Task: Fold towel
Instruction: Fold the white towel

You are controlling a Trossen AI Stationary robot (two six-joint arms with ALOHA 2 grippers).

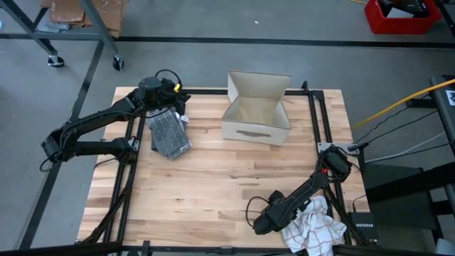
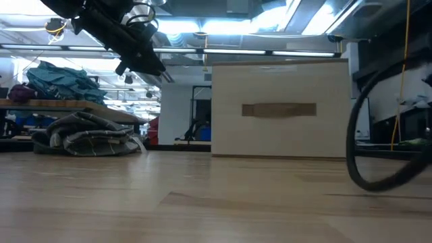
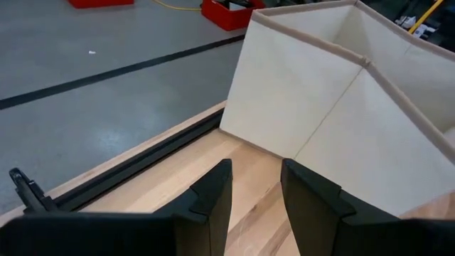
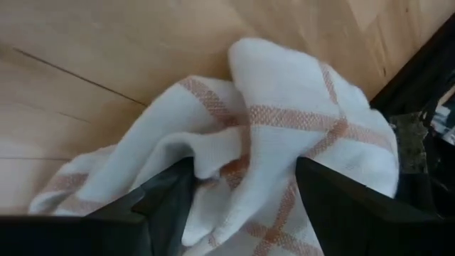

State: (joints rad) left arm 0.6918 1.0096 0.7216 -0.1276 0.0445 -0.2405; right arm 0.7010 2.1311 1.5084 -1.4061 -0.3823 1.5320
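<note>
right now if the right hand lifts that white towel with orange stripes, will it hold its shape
Probably not: the white towel lies crumpled in soft folds, so it should droop. It looks light, and may snag, since it sits at the table edge under the right hand.

A box (image 1: 257,107) is sitting at the table's (image 1: 213,178) far middle. A folded towel (image 1: 169,134) is lying to its left. A crumpled towel (image 1: 311,226) is lying at the near right corner.

Grey checked towel (image 1: 169,135) lies folded near the cardboard box (image 1: 257,108) — white towel (image 1: 313,225) crumpled at the table's (image 1: 213,178) corner.
</note>
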